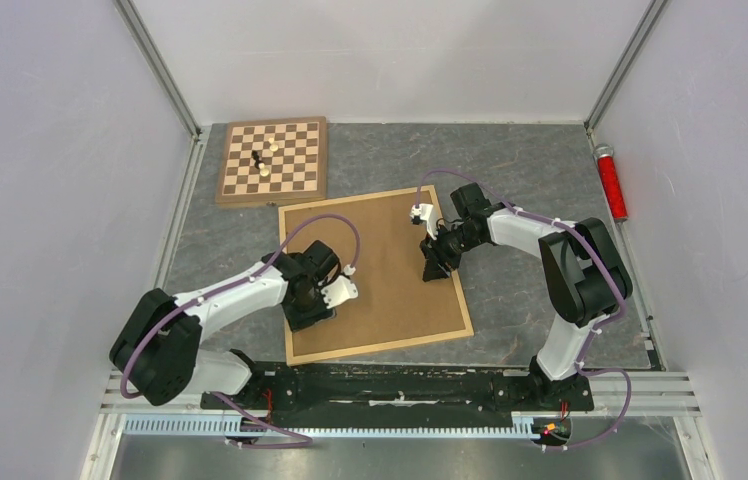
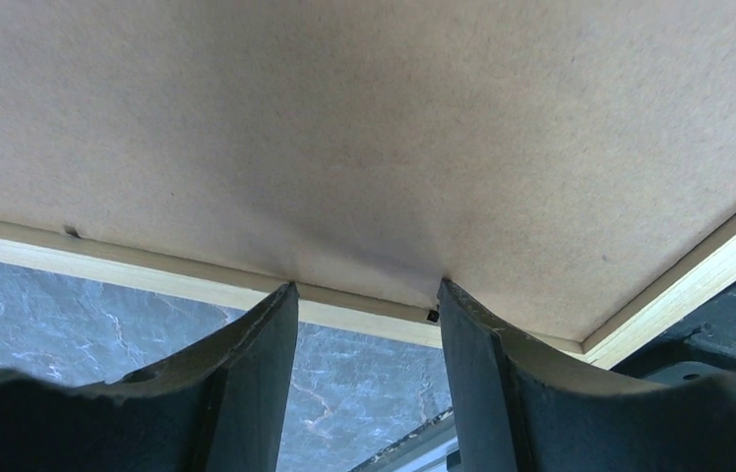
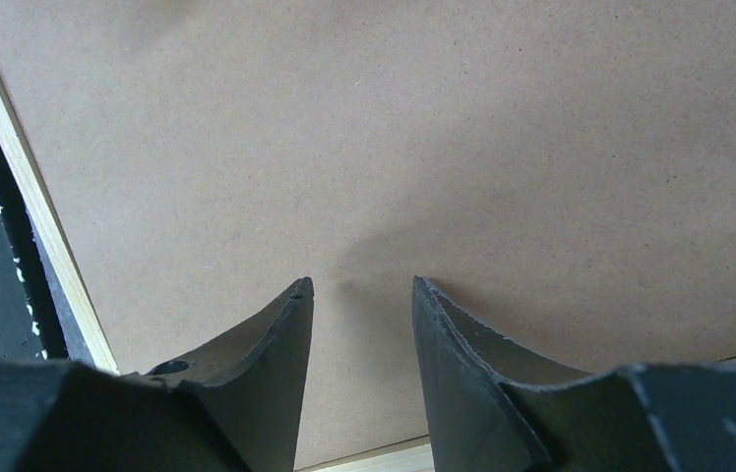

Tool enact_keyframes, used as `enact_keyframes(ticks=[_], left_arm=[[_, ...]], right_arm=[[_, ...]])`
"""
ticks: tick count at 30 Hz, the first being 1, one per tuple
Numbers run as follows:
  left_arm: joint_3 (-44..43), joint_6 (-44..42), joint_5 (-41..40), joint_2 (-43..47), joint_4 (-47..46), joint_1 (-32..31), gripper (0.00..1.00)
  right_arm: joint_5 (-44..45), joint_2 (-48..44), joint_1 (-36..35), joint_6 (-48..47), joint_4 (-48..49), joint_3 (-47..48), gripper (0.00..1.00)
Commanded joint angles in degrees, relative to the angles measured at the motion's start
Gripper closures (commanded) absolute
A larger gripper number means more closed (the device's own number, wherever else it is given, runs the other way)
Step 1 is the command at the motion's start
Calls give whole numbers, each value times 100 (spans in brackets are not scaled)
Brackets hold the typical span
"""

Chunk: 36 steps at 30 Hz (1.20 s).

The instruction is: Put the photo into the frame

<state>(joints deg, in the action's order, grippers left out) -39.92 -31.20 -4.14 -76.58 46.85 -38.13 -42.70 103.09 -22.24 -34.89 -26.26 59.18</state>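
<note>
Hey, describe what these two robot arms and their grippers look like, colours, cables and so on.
The left arm and right arm have white link shells between bulky black joints. A purple cable loops along each, fastened with small white clips. The left gripper and right gripper each have two matte black, curved fingers tapering to narrow tips.

Soft, even overhead light, no glare; wrist views show faint shadows and a dark, slightly blurred foreground.

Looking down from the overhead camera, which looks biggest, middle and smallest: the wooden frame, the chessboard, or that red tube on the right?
1. wooden frame, clearly the largest
2. chessboard
3. red tube, by far the smallest
</note>
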Motion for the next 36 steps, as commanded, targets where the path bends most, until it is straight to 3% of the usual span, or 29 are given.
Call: enact_keyframes(ticks=[1, 12, 24, 29, 36], left_arm=[[-248, 260, 515, 115, -514, -28, 40], [-288, 191, 331, 348, -427, 64, 40], [-338, -539, 258, 875, 511, 777, 40], [-529, -123, 353, 766, -40, 842, 40], [-1175, 756, 364, -62, -922, 924, 40]], right_arm=[[504, 177, -66, -18, -66, -240, 55], [473, 172, -65, -13, -76, -231, 55], [446, 214, -70, -36, -66, -219, 54], [513, 137, -68, 22, -59, -177, 53], [1281, -529, -52, 366, 56, -86, 43]])
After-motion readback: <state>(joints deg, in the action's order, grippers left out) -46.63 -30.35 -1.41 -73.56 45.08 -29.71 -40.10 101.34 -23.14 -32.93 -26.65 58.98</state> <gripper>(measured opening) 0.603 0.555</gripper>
